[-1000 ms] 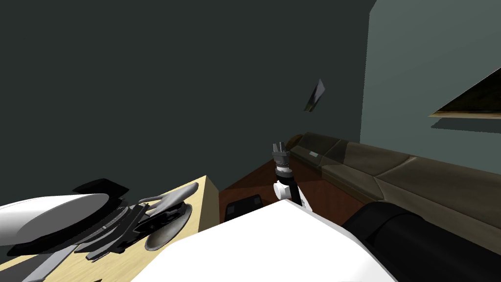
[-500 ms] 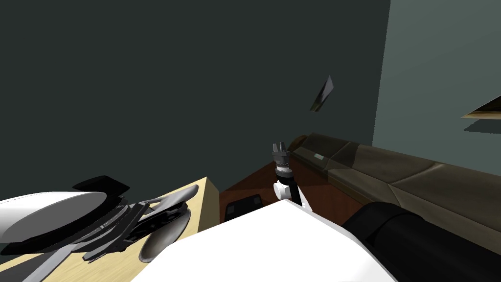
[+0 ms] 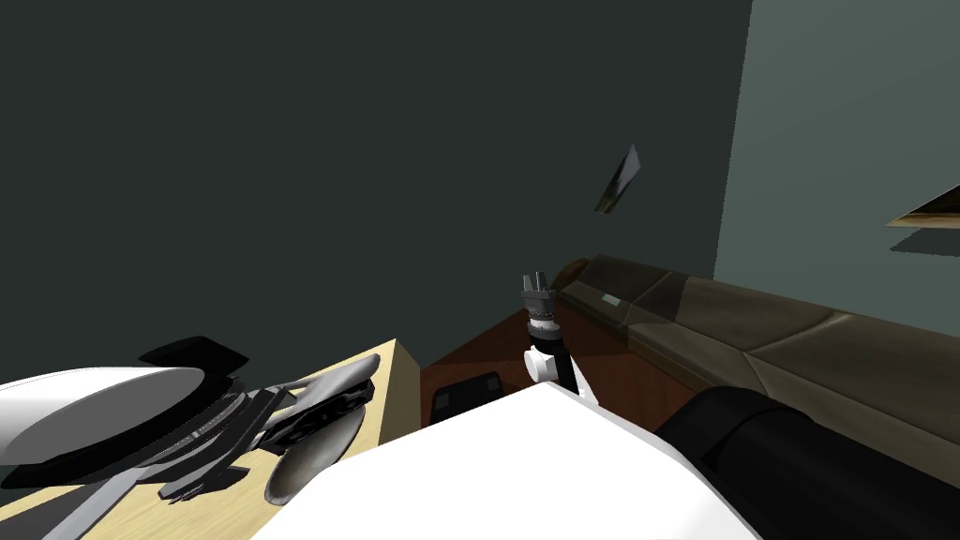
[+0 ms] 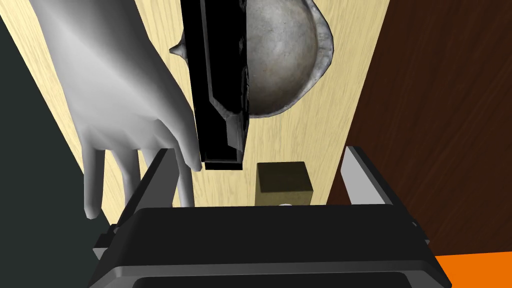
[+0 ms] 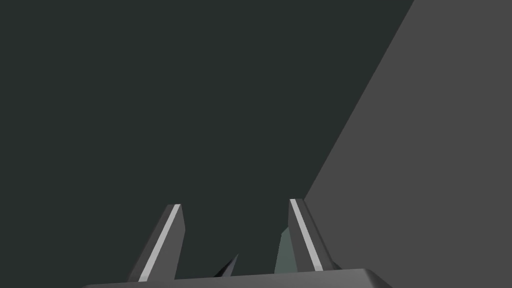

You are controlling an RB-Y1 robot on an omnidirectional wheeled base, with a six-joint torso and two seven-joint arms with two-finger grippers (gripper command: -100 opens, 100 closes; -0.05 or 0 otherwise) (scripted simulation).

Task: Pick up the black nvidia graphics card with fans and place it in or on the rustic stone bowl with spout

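The black graphics card (image 4: 220,85) stands on its edge across the grey stone bowl (image 4: 285,60), one end sticking out past the rim toward my hand. My left gripper (image 4: 256,152) hangs just short of that end, its fingers (image 4: 160,175) spread wide and touching nothing. In the head view the card (image 3: 323,408) lies in the bowl (image 3: 309,455) on the light wooden table (image 3: 394,370), near its corner. My right gripper (image 3: 534,281) is raised away from the table, and its own view shows it (image 5: 235,205) open and empty.
A white hand-shaped figure (image 4: 120,100) stands right beside the card, close to one left finger. A small olive cube (image 4: 282,180) sits on the table between the fingers. Dark reddish floor (image 3: 487,347) lies past the table edge, with a brown sofa (image 3: 750,328) further right.
My left gripper has opened and let go of the card, which has settled a little in the bowl. My head turned slightly early on; the right arm stayed still.
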